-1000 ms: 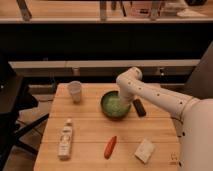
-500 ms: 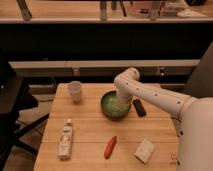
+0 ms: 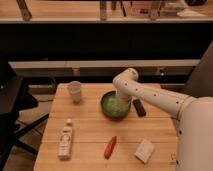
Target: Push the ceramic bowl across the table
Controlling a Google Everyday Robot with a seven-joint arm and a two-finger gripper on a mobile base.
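The ceramic bowl (image 3: 115, 106) is dark green with a paler green inside and sits near the middle of the light wooden table (image 3: 90, 127), toward its far half. My white arm reaches in from the right and bends down into the bowl. The gripper (image 3: 120, 102) hangs at the bowl's inner right side, shut, with nothing seen held in it. Its tips are partly hidden by the wrist and the bowl's rim.
A small whitish cup (image 3: 75, 91) stands at the far left. A dark block (image 3: 138, 107) lies just right of the bowl. Near the front lie a white bottle (image 3: 65, 139), a red-orange carrot-like piece (image 3: 110, 146) and a pale sponge-like block (image 3: 145, 150). A dark chair stands left.
The gripper inside the bowl has shifted slightly; otherwise nothing has visibly moved.
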